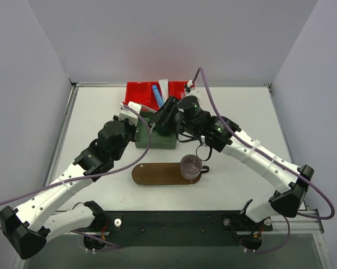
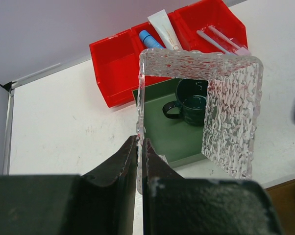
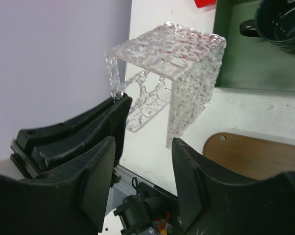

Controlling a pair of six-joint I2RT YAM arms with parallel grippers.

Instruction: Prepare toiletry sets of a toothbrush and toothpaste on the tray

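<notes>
The red bin [image 1: 136, 92] sits top centre of the overhead view. The tray [image 1: 157, 175] lies below it at lower centre, carrying only a grey-brown mug [image 1: 191, 167] on its right end. The left gripper [image 2: 139, 144] is pinched on the edge of a clear textured cover [image 2: 231, 107]. The right gripper [image 3: 143, 142] is spread and empty, and probably the nearer free tool. The white tube [image 2: 164, 27], blue tube [image 2: 150, 39] and toothbrushes [image 2: 221, 40] lie in the bin, lengthwise up the frame.
</notes>
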